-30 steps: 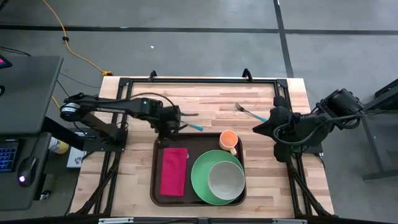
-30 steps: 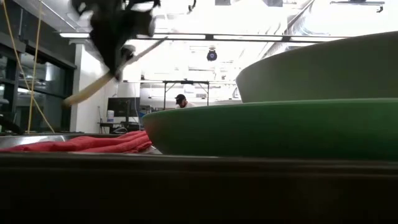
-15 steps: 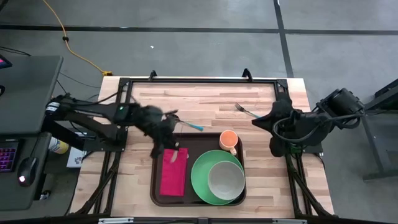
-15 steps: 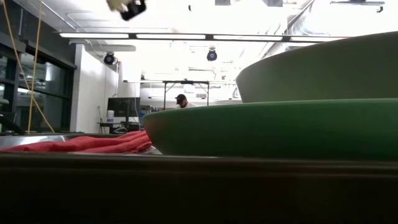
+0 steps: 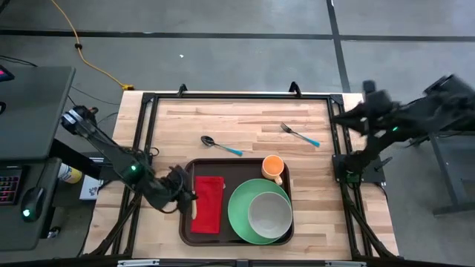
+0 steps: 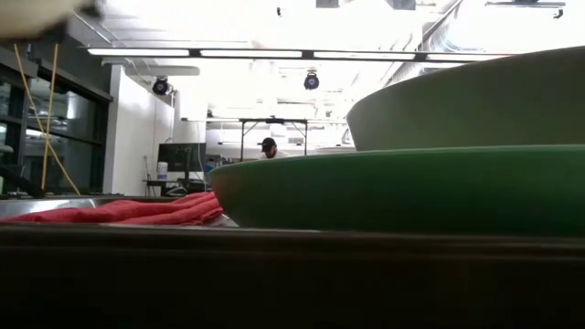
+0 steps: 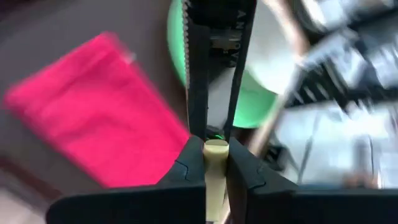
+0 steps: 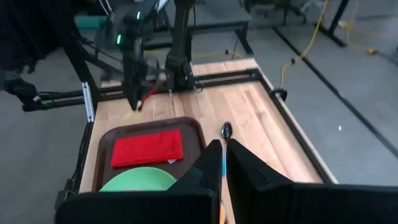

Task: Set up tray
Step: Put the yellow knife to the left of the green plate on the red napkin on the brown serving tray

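Light wood plank tabletop (image 5: 245,119), black frame, grey concrete floor around. Left end effector (image 5: 185,199) raised over the tray's left rim, fingers nearly closed on a pale stick. Brown tray (image 5: 187,222) at the near edge, centre, holding red napkin (image 5: 208,204), green plate (image 5: 241,211). Right end effector (image 5: 335,117) raised off the right edge, closed, empty.
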`<state>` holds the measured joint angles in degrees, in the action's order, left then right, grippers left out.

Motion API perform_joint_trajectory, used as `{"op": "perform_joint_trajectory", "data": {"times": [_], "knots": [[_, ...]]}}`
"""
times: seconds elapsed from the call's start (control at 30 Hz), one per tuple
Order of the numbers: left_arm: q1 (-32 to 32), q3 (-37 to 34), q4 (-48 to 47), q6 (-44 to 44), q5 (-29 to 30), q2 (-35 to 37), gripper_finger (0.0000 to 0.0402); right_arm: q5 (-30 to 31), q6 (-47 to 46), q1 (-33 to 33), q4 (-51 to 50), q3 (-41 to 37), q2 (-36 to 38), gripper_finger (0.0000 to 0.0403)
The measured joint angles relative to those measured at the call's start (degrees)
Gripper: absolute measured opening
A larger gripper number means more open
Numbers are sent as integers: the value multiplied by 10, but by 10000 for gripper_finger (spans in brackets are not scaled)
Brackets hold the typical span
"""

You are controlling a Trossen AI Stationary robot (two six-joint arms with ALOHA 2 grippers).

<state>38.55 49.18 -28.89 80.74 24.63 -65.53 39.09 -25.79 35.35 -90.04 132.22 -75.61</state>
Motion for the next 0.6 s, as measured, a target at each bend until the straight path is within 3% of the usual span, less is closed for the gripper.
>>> {"op": "perform_joint_trajectory", "data": {"times": [0.1, 0.27, 0.43, 0.6], "knots": [[15, -3, -9, 103, 25, -46, 46, 5, 33, 0, 0, 0, 35, 0], [-39, 16, 104, 111, -7, -141, 46, 24, 70, 0, 0, 0, 81, 0], [-83, 80, 51, 113, -89, -220, 46, 5, 83, 0, 0, 0, 114, 0], [-92, 129, -51, 124, -148, -256, 46, -13, 100, 0, 0, 1, 128, 0]]}}
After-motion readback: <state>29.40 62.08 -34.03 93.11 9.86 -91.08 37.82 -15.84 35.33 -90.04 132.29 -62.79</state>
